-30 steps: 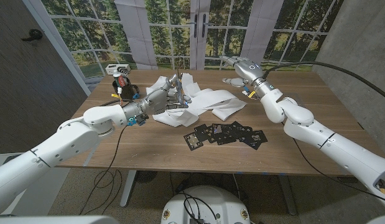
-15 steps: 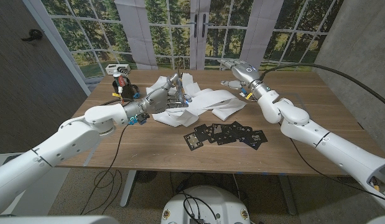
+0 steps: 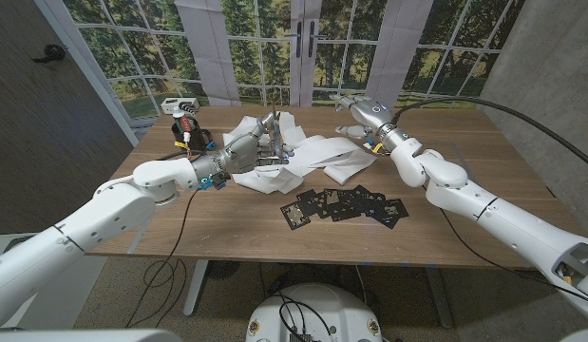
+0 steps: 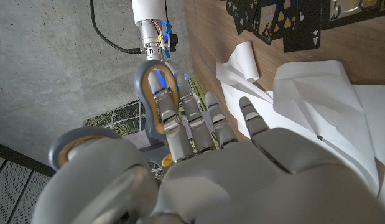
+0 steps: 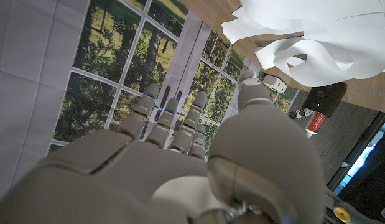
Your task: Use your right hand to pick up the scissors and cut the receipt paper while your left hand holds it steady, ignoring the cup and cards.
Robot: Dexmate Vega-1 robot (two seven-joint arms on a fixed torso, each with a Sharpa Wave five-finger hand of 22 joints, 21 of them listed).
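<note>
Receipt paper lies crumpled mid-table under your left hand, which holds the scissors up. Your right hand hovers spread and empty; reaching blindly for the scissors risks scattering the cards.

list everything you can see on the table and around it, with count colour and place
paper: one crumpled pile, white, middle of the table toward the far edge
cards: a spread of several, black, on the table in front of the paper
scissors: one pair, grey handles, standing up at the left hand over the paper
cup: one, black, with a red and white toothpaste tube in it, far left corner of the table
white box: one, white, far left edge behind the cup
table: one, brown wood
left hand: grey, at the scissors on the paper's left side
right hand: grey, raised above the far right part of the paper, nothing seen in it
</note>
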